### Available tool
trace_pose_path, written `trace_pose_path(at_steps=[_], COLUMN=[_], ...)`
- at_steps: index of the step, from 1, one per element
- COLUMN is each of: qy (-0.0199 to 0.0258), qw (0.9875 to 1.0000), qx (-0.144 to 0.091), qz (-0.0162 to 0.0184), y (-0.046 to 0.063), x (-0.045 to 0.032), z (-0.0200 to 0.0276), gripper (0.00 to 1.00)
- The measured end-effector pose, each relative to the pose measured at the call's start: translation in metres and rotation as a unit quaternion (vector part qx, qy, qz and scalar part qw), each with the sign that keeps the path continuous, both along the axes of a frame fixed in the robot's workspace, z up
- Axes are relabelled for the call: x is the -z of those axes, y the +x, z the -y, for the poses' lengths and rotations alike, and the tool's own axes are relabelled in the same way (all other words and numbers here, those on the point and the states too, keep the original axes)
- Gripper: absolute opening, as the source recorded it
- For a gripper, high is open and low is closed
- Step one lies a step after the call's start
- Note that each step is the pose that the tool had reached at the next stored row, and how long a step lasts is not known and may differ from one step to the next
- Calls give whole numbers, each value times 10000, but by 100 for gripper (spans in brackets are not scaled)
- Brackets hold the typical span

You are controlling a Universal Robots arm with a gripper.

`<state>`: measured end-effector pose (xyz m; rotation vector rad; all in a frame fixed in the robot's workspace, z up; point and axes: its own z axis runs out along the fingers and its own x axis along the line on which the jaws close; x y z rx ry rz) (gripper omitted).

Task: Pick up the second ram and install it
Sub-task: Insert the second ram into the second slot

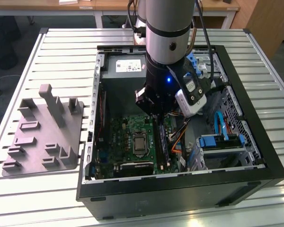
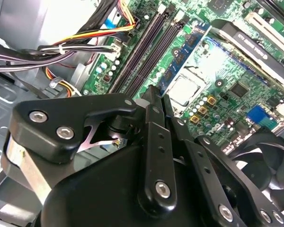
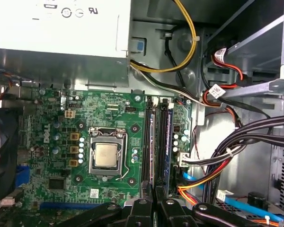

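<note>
Black jaws are pinched together on the near end of the second ram (image 2: 184,53), a thin blue-green memory stick standing on edge. It runs straight ahead of the jaws along the long black slots (image 2: 139,52) of the green motherboard (image 3: 61,142). Whether it is seated: cannot tell. The grey plastic fixture block (image 1: 42,137) sits well apart from the jaws.

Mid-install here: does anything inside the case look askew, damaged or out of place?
Nothing stands out. The gripper holds the second ram by one end, running parallel to the motherboard slots rather than tilted across them. The cables beside the slots stop short of them, and no damage shows.
</note>
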<state>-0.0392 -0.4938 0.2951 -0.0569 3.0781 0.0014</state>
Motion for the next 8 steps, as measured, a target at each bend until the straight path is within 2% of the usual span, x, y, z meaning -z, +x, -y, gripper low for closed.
trace_pose_path(at_steps=[8], qy=[0], qw=[9998], qx=[186], qz=[0], y=[0], x=[0], z=[0], gripper=[14])
